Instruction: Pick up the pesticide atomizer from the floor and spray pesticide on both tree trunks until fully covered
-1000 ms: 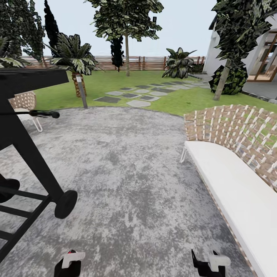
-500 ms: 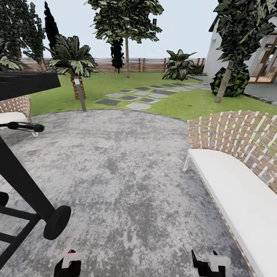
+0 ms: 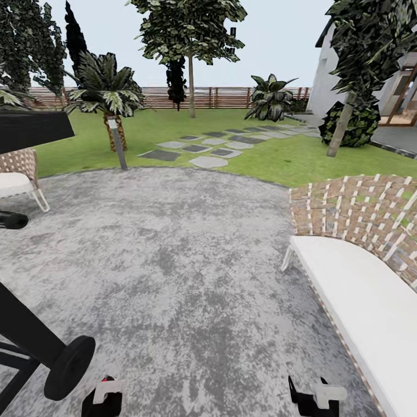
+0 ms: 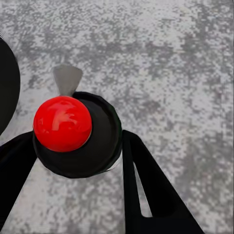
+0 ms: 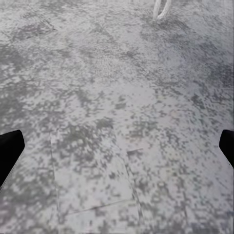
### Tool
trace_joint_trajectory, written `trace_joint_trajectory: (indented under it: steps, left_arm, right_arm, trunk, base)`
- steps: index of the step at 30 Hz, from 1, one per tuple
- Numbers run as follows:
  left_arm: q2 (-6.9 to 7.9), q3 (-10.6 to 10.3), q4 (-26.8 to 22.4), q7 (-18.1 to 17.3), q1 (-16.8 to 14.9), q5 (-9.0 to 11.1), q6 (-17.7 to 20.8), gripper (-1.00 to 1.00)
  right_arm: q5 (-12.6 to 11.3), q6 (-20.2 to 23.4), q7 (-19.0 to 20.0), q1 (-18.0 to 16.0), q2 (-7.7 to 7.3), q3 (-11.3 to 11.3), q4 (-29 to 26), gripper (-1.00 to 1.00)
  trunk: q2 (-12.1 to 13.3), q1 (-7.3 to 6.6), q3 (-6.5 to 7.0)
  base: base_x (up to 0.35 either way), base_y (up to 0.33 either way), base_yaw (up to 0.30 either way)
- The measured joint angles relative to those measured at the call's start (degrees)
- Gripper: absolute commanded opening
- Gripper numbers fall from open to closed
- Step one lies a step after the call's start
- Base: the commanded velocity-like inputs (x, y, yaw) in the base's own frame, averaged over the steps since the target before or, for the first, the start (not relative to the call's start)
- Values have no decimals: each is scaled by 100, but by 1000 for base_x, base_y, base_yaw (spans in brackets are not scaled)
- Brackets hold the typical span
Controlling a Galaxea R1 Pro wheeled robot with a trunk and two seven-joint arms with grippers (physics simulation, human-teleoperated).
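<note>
The pesticide atomizer (image 4: 63, 124), black and round with a red ball on top and a grey nozzle, sits between the fingers of my left gripper (image 4: 78, 163), which is shut on it. In the head view its red top (image 3: 106, 380) peeks above the left gripper (image 3: 103, 401) at the bottom edge. My right gripper (image 3: 315, 401) is open over the grey paving, its black fingertips (image 5: 9, 148) far apart with nothing between them. Two trees stand ahead on the lawn (image 3: 272, 159): one pale trunk (image 3: 191, 87) near the fence, a leaning trunk (image 3: 340, 126) at the right.
A black wheeled grill cart (image 3: 66, 366) stands close at my left. A woven bench with a white cushion (image 3: 359, 289) runs along the right. A woven chair (image 3: 17, 174), a short lamp post (image 3: 119, 145), a palm (image 3: 107, 95) and stepping stones (image 3: 202, 147) lie ahead, before the slat fence (image 3: 231, 95).
The whole view has shifted: the camera moved forward, so the grill cart has slid toward the lower left and the bench looks nearer. Both grippers look the same.
</note>
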Motion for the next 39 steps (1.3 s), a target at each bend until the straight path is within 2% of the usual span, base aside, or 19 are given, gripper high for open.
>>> trace_joint_trajectory:
  steps: [12, 39]
  left_arm:
    - [4, 0, -2, 0, 0, 0, 0, -100]
    - [3, 0, 2, 0, 0, 0, 0, -100]
  right_arm:
    - [0, 0, 0, 0, 3, 0, 0, 100]
    - [0, 0, 0, 0, 9, 0, 3, 100]
  trunk:
    - [0, 0, 0]
    - [0, 0, 0]
  base:
    - [338, 0, -100]
    - [338, 0, -4]
